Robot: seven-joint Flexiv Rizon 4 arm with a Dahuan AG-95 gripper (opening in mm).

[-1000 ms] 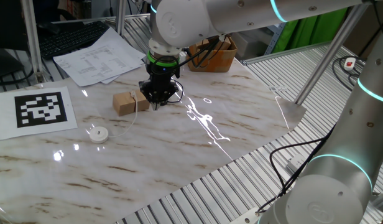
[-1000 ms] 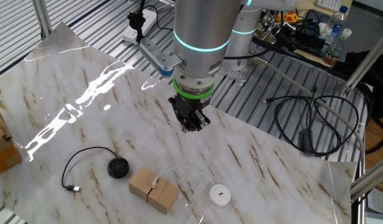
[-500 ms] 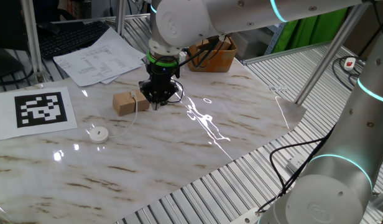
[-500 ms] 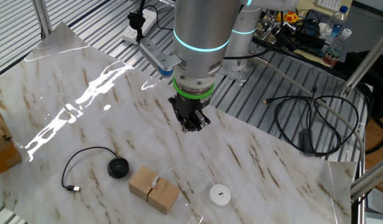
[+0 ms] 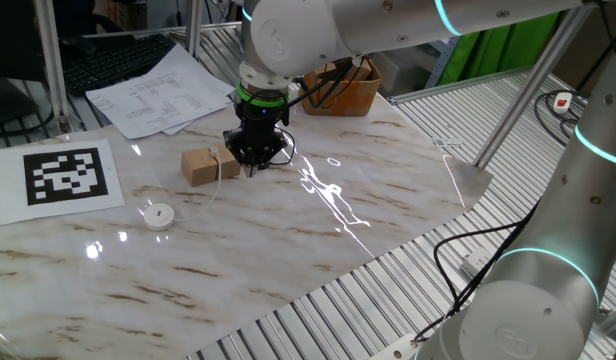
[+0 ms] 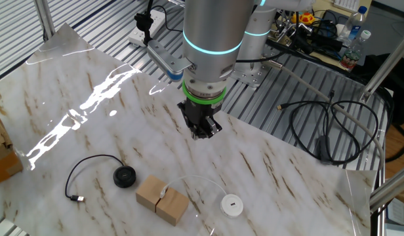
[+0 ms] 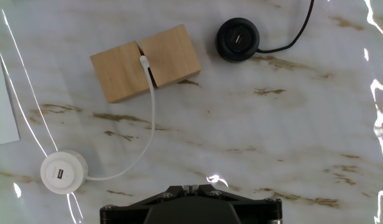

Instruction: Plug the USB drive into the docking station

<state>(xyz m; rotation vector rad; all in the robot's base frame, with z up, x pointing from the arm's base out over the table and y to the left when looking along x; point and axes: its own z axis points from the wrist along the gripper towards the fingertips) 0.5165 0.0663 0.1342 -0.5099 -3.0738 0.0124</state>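
1. Honestly, you cannot pick out the USB drive with certainty. The likeliest candidate is the small white piece [image 7: 143, 60] seated in the slit of the wooden block [image 7: 173, 53], where the white cable [image 7: 153, 118] ends.
2. The docking station [image 7: 63, 174], a white round puck with a slot on top, lies on the marble table [image 7: 291, 155], well apart from the block.
3. The gripper [image 6: 202, 133] hangs above the table near the block. Its fingers are shut, not pinching anything.
4. Expect a small, light, stiff piece with a smooth shell. Pinch its flat sides, leaving the plug end free.
5. The puck looks light too, so it may skid on the glossy marble under insertion force. Press straight down.
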